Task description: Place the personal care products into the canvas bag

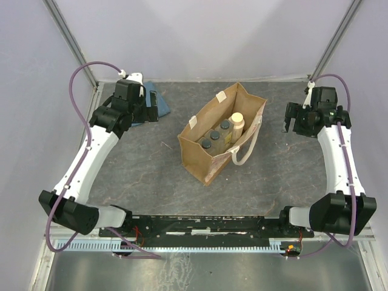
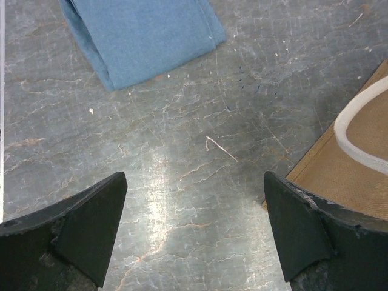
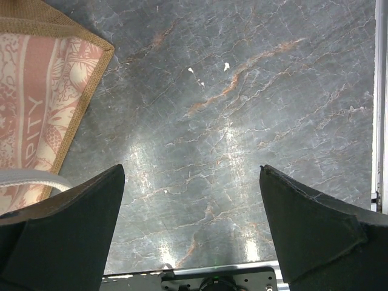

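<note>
The tan canvas bag [image 1: 206,159] stands upright in the middle of the table, open at the top. Inside it stand three clear bottles with dark caps [image 1: 214,137] in a row and the cream bottle [image 1: 236,123] at the far end. My left gripper [image 1: 147,103] is open and empty at the back left, apart from the bag; its wrist view shows a bag corner [image 2: 357,176] at right. My right gripper [image 1: 290,120] is open and empty at the back right, beside the bag; the bag's printed side [image 3: 36,109] shows at the left of its wrist view.
A folded blue cloth [image 1: 159,104] lies at the back left next to my left gripper, also in the left wrist view [image 2: 142,36]. An off-white handle [image 1: 247,151] hangs over the bag's right side. Grey walls and metal posts close in the table.
</note>
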### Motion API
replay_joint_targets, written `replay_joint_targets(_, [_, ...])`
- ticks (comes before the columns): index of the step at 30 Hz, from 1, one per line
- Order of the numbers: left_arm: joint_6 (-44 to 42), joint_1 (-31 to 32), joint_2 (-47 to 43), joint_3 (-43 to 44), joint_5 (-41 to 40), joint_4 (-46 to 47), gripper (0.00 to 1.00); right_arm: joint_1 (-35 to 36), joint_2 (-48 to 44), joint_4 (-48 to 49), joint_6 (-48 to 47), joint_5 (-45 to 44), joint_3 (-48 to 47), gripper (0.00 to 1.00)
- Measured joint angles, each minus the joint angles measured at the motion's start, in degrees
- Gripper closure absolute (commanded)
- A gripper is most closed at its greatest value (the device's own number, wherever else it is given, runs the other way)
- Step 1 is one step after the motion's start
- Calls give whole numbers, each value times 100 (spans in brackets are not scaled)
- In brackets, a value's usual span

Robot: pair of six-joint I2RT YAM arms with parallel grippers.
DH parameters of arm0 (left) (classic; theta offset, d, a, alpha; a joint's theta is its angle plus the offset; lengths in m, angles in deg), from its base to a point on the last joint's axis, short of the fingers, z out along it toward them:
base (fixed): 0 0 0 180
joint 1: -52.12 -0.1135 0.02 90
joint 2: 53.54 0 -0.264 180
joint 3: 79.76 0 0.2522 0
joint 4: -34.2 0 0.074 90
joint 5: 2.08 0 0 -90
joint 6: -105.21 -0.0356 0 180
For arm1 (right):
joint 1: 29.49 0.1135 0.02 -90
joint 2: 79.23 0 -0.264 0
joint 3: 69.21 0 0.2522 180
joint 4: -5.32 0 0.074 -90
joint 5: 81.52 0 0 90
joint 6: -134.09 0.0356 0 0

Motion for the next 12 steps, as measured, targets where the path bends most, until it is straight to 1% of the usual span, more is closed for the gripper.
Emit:
replay_joint_targets(7, [0,0,-341,-15,-94,-4,0,0,-122,15,13,17,2,0])
replay_joint_targets(12, [-2,0,-356,-35,-133,-4,0,0,-160,15,7,7,52,0])
